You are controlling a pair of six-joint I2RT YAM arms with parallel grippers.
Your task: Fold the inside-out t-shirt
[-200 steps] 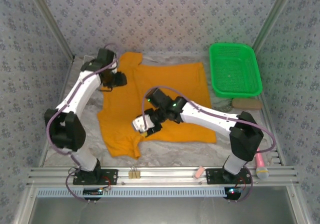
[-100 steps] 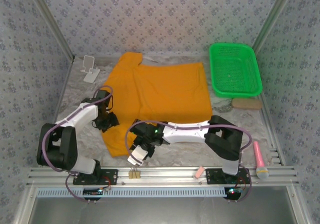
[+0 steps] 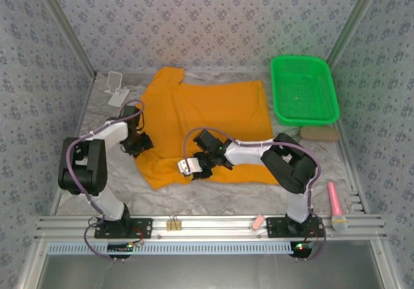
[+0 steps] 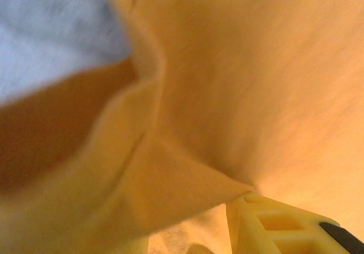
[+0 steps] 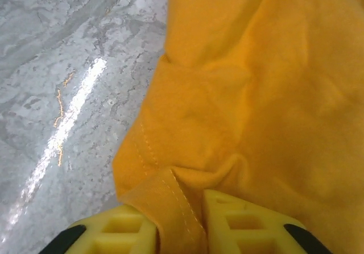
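The orange t-shirt (image 3: 207,117) lies spread on the marble table, one sleeve pointing to the far left. My left gripper (image 3: 138,143) sits low at the shirt's left edge. In the left wrist view a fold of cloth (image 4: 187,180) runs into the tip of one yellow finger (image 4: 267,223), and cloth hides the other finger. My right gripper (image 3: 194,166) is at the shirt's near hem. In the right wrist view that gripper (image 5: 177,225) is part open around the stitched hem (image 5: 170,203), which bunches up between the two yellow fingers.
A green basket (image 3: 304,88) stands at the back right, with a brown object (image 3: 318,134) just in front of it. A white stand (image 3: 116,88) is at the back left. A pink microphone (image 3: 337,208) lies at the right front. Bare marble (image 5: 68,83) lies left of the hem.
My right gripper moved from the table's front edge back onto the shirt's near hem and partly closed on it. My left gripper came down and moved toward the front along the left edge, and the near-left corner changed shape.
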